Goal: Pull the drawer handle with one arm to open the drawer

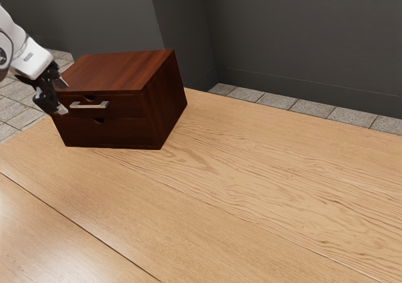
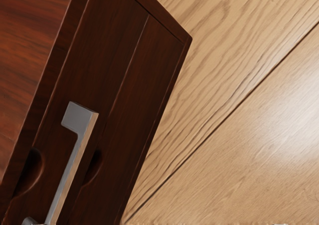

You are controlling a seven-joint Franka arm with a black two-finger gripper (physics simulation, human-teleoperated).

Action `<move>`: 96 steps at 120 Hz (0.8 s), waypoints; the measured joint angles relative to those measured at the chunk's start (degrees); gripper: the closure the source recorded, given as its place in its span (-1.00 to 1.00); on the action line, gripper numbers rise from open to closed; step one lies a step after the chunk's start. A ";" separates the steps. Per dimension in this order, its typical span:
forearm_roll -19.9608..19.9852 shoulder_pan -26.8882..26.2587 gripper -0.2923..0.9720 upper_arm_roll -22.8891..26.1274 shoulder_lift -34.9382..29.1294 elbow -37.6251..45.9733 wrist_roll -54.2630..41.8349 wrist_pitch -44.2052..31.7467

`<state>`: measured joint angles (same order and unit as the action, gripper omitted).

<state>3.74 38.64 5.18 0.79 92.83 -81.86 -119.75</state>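
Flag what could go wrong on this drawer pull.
The gripper sits at the end of the handle, not its middle: it may slip off, or the pull may skew the drawer. Nothing visible braces the cabinet, which stands by the edge of the table: it may slide toward the arm instead of opening.

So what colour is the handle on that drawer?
Silvery grey, like brushed metal. The handle stands out against the dark reddish-brown drawer front, best seen in the wrist view.

One wooden cabinet (image 1: 119, 69), two drawers (image 1: 129, 105), one metal handle (image 1: 89, 105), one gripper (image 1: 61, 97), one table (image 1: 251, 189)
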 joint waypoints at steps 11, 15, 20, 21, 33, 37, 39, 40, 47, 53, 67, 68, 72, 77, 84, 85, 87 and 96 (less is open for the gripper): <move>1.24 3.57 -0.19 2.22 1.16 -0.10 -4.86 -1.84; 1.62 4.74 -0.16 2.99 1.64 -0.14 -6.54 -2.41; 2.37 5.91 -0.12 3.78 2.20 -0.15 -8.60 -3.17; 2.59 6.06 -0.12 3.88 2.32 -0.16 -9.00 -3.32; 5.58 6.55 -0.03 4.39 3.79 -0.18 -13.72 -5.13; 6.42 6.38 0.00 4.43 4.30 -0.21 -15.21 -5.73; 6.97 6.28 0.01 4.45 4.53 -0.22 -15.97 -6.02; 7.25 6.24 0.01 4.45 4.64 -0.23 -16.35 -6.16; 8.98 6.29 0.04 4.48 5.35 -0.41 -18.94 -6.97; 10.16 6.71 0.06 4.49 6.16 -0.74 -21.10 -7.51; 11.86 7.73 0.09 4.70 7.85 -1.35 -25.55 -8.72; 11.94 7.75 0.09 4.74 7.94 -1.37 -25.84 -8.81; 12.18 7.81 0.10 4.95 8.38 -1.46 -26.95 -9.21; 12.40 7.77 0.11 5.27 8.90 -1.56 -28.25 -9.73; 12.61 7.60 0.12 5.62 9.78 -2.02 -29.92 -10.36; 12.63 7.59 0.12 5.64 9.88 -2.07 -30.15 -10.44; 12.67 7.56 0.12 5.69 10.12 -2.27 -30.59 -10.59; 12.84 7.57 0.13 5.84 11.29 -3.39 -32.45 -11.17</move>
<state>16.58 46.21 11.02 12.08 89.44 -114.30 -130.92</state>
